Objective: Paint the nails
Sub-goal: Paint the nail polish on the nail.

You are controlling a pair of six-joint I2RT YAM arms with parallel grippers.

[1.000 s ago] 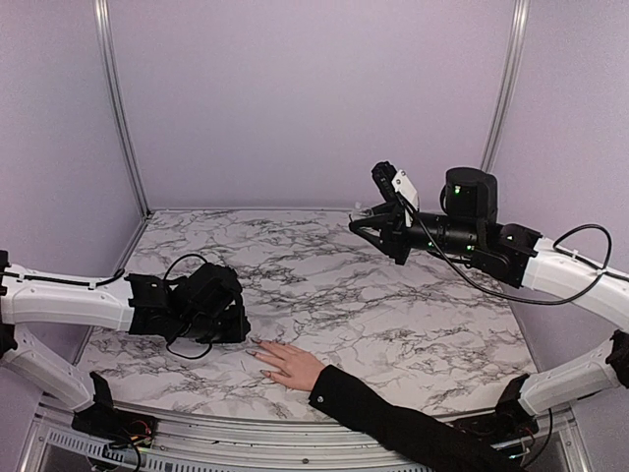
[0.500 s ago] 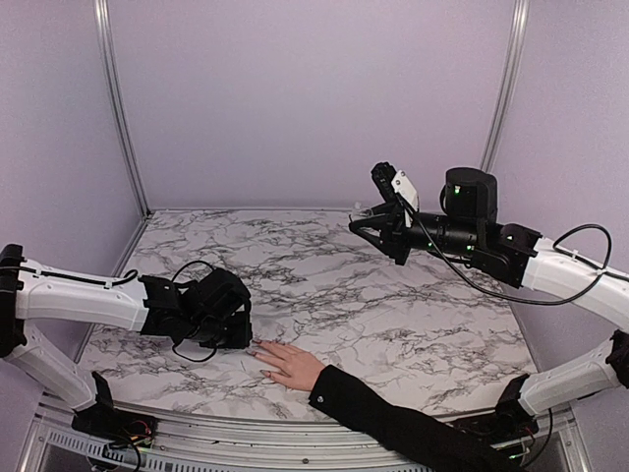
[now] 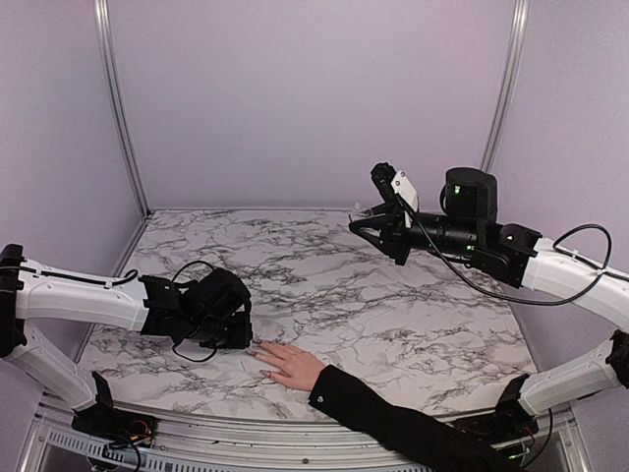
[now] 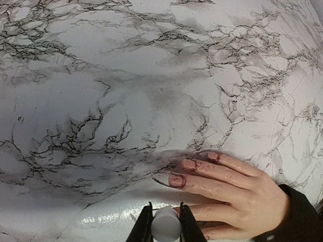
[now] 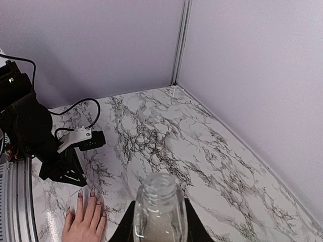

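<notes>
Marble-patterned worktop (image 3: pixel 393 324) spans the enclosure, with lilac walls behind. On the left side, the left gripper (image 3: pixel 239 329) sits low over the near part of the worktop, pointing towards the hand (image 3: pixel 290 364). Its wrist view shows its jaws clamped on a small white cylinder (image 4: pixel 165 224), whose rounded end faces the camera; whatever lies below that end is hidden. Just beside the gripper, the pale hand lies flat, palm down, with its fingers spread towards the left. Its black sleeve (image 3: pixel 393 423) runs off towards the near right edge. The nails (image 4: pixel 176 180) lie at the fingertips closest to the left gripper. Three of them show in the left wrist view, tinted a reddish brown darker than the skin. The white cylinder hangs just near the side of the lowest of these fingers; whether it touches cannot be told. Further right, the right gripper (image 5: pixel 160 227) is raised well above the worktop and well apart from the hand. Its jaws are clamped on a clear bottle (image 5: pixel 160 201), held upright.
</notes>
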